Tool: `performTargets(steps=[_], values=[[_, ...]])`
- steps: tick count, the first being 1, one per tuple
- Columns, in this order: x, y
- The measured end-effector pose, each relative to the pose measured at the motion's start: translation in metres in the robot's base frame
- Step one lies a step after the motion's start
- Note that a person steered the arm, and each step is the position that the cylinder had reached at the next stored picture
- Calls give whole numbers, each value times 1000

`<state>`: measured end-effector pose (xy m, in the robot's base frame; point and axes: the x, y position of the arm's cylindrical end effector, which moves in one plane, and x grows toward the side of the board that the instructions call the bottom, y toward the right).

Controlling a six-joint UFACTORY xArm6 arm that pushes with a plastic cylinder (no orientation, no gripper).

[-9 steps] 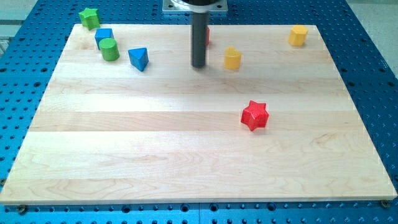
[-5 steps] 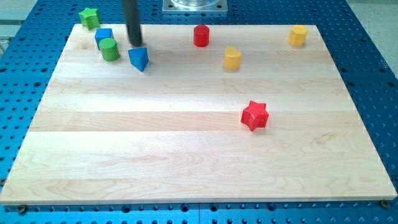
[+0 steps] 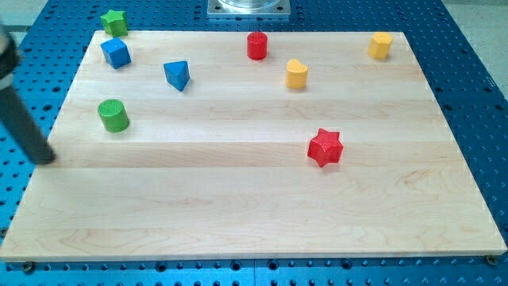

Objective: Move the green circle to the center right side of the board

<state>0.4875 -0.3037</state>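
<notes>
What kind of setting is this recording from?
Probably a robotics lab bench: a wooden board lies on a blue perforated mounting table, with small coloured blocks such as the green circle, and my tip beside it.

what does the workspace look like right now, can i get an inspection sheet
surface: wooden board lying on a blue perforated table
job's things: green circle upright near the view's left edge of the board, not at the center right
clutter: green star, blue cube, blue triangle, red cylinder, two yellow blocks, red star; none touching each other
grippers: none fitted; my tip is at the board's left edge, to the view's left of and below the green circle, apart from it
cables: nothing seen
surroundings: grey metal mount at the view's top
</notes>
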Motion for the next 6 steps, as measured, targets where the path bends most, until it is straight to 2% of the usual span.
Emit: performTargets(steps=[1, 2, 3, 4, 5, 6], values=[[-10, 0], [-70, 11], [-74, 85], [-54, 158], [-51, 154], [-48, 175]])
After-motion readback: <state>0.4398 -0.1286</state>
